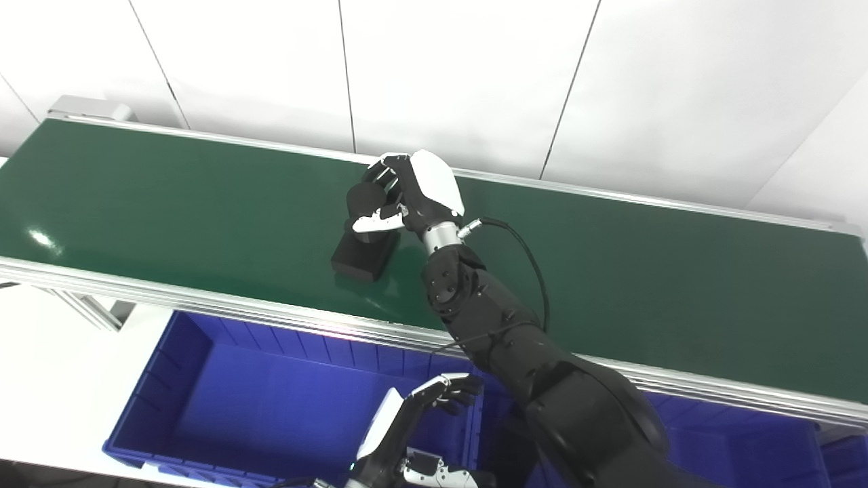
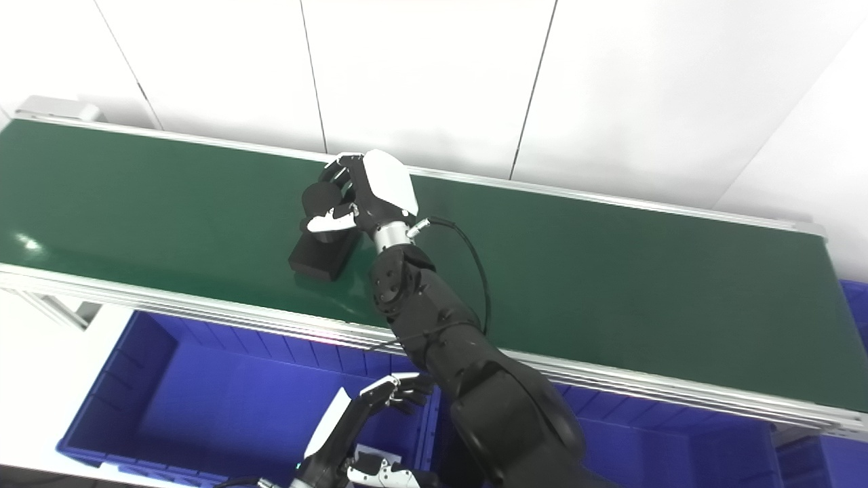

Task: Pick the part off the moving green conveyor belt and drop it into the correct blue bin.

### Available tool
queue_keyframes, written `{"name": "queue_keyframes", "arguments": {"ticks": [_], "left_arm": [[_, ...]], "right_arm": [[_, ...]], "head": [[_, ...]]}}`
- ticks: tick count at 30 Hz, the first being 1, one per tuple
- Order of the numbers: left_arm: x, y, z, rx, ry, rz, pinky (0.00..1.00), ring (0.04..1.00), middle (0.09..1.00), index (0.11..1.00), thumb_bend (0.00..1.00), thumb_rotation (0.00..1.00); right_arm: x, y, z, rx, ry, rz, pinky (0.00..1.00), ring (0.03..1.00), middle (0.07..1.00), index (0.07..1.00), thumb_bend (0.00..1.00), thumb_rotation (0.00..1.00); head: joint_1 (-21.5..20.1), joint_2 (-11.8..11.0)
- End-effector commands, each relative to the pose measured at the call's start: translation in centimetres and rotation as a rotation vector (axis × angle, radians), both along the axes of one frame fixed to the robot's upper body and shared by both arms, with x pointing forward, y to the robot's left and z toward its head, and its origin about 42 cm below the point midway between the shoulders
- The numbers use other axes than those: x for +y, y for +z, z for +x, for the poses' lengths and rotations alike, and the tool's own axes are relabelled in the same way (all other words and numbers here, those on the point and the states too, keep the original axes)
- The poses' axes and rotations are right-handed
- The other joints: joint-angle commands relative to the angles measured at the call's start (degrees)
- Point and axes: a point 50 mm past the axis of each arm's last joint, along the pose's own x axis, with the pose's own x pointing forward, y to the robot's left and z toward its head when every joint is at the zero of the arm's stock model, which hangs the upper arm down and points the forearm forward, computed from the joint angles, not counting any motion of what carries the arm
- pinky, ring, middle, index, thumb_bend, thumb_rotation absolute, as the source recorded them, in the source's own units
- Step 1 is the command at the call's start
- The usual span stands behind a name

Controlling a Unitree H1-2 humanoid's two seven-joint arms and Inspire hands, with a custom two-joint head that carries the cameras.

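Observation:
A black part (image 1: 363,244) with a round top and a blocky base lies on the green conveyor belt (image 1: 169,196), about midway across it. My right hand (image 1: 410,193) reaches over the belt and has its fingers and thumb wrapped around the part's round top. The base of the part seems to rest on the belt. My left hand (image 1: 420,423) hovers low over the blue bin (image 1: 196,379) below the belt, fingers loosely curled and apart, holding nothing.
A second blue bin (image 1: 746,440) sits to the right, partly hidden behind my right arm. The belt's aluminium front rail (image 1: 224,305) runs between belt and bins. A white panelled wall stands behind the belt.

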Motion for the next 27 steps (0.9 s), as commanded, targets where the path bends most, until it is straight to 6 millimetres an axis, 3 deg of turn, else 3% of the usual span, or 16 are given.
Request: {"name": "queue_keyframes", "arguments": {"ticks": [1, 7, 9, 13, 19, 24, 27], "left_arm": [[0.3, 0.8, 0.6, -0.051, 0.007, -0.035, 0.61, 0.679, 0.734, 0.751, 0.91, 0.35], [1.0, 0.8, 0.8, -0.064, 0.007, -0.015, 0.68, 0.726, 0.746, 0.753, 0.89, 0.36], [1.3, 0.8, 0.8, -0.063, 0.008, -0.013, 0.71, 0.747, 0.753, 0.759, 0.89, 0.37], [1.7, 0.9, 0.7, -0.047, 0.013, -0.026, 0.72, 0.754, 0.762, 0.761, 0.88, 0.37], [2.4, 1.2, 0.7, -0.037, 0.010, -0.036, 0.76, 0.779, 0.779, 0.771, 0.87, 0.37], [3.0, 1.3, 0.7, -0.039, 0.009, -0.031, 0.78, 0.793, 0.788, 0.781, 0.86, 0.39], [3.2, 1.5, 0.6, -0.028, 0.012, -0.045, 0.77, 0.776, 0.785, 0.788, 0.86, 0.37]], "right_arm": [[0.8, 2.7, 0.5, -0.111, 0.028, 0.089, 0.36, 0.403, 0.477, 0.495, 0.52, 0.00], [-1.3, 2.3, 0.1, -0.133, -0.003, 0.143, 0.34, 0.396, 0.444, 0.535, 0.52, 0.00], [-2.4, 2.4, -0.2, -0.141, -0.017, 0.168, 0.26, 0.318, 0.469, 0.498, 0.52, 0.00], [-4.4, 2.8, -1.3, -0.142, -0.038, 0.200, 0.29, 0.351, 0.478, 0.488, 0.52, 0.00], [-8.3, 4.0, -4.0, -0.146, -0.095, 0.256, 0.33, 0.389, 0.442, 0.539, 0.51, 0.00], [-11.8, 4.8, -7.0, -0.165, -0.116, 0.290, 0.29, 0.345, 0.477, 0.491, 0.52, 0.00], [-13.8, 5.0, -8.7, -0.169, -0.136, 0.297, 0.29, 0.339, 0.437, 0.538, 0.51, 0.00]], "head": [[-0.5, 0.0], [-1.9, 0.6], [-2.3, 0.7], [-3.4, 1.2], [-5.9, 1.5], [-7.6, 2.0], [-8.3, 2.4]]}}
